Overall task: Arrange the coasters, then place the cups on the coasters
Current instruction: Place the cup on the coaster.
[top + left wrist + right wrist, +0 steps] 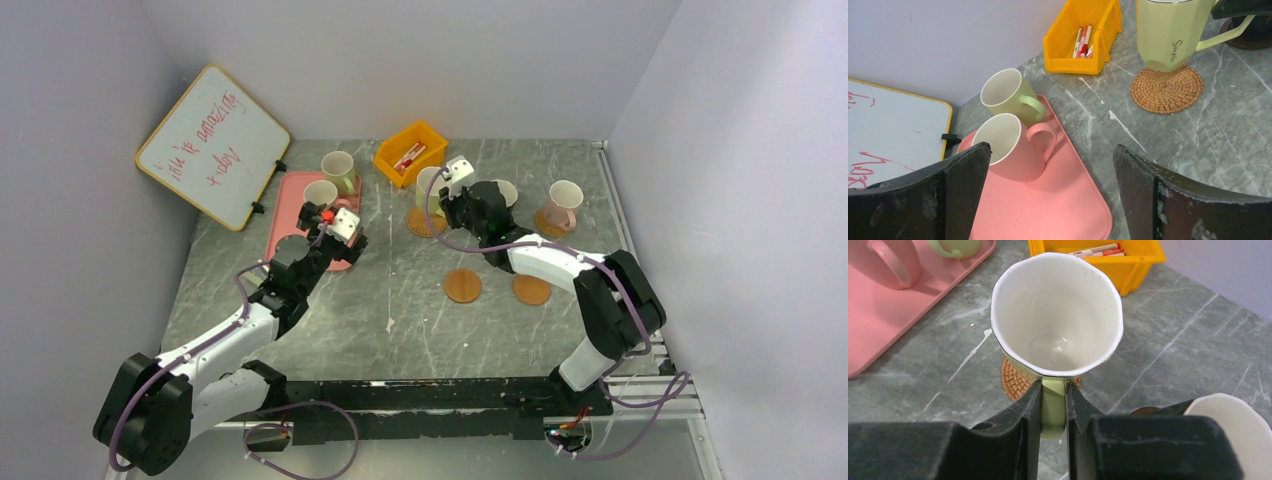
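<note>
My right gripper (1053, 386) is shut on the handle of a faceted pale green cup (1057, 310), whose base hangs above the woven coaster (1166, 90). From above, this cup (430, 187) and the right gripper (446, 200) are near the table's middle back. A black cup (1229, 432) stands just right of it on a dark coaster (1147, 411). Further right, a pink cup (565, 201) sits on an orange coaster (548, 224). Two bare orange coasters (462, 285) (531, 290) lie nearer. My left gripper (1050, 150) is open above the pink tray (1048, 210), close to a pink cup (1008, 147) and a green cup (1005, 92).
A yellow bin (410, 152) holding markers stands at the back, between the tray and the woven coaster. A whiteboard (213, 145) leans against the left wall beside the tray. Walls close in the table on three sides.
</note>
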Controlling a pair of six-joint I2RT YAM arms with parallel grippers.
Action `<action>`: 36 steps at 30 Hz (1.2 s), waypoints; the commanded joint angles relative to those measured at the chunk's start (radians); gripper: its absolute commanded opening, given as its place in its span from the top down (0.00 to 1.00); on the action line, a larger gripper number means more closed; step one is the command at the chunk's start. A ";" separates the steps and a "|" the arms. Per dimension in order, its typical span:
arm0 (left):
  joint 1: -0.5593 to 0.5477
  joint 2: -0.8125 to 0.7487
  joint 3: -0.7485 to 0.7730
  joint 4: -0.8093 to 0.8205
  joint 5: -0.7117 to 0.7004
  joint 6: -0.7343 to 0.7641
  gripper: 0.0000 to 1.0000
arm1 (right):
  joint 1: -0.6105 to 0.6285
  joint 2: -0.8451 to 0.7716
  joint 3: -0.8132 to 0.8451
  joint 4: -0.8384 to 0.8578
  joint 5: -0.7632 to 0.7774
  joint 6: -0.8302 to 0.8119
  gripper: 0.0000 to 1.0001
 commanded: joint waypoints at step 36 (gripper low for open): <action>0.007 -0.005 -0.011 0.059 0.013 0.009 0.03 | 0.029 0.055 0.019 0.182 0.062 -0.004 1.00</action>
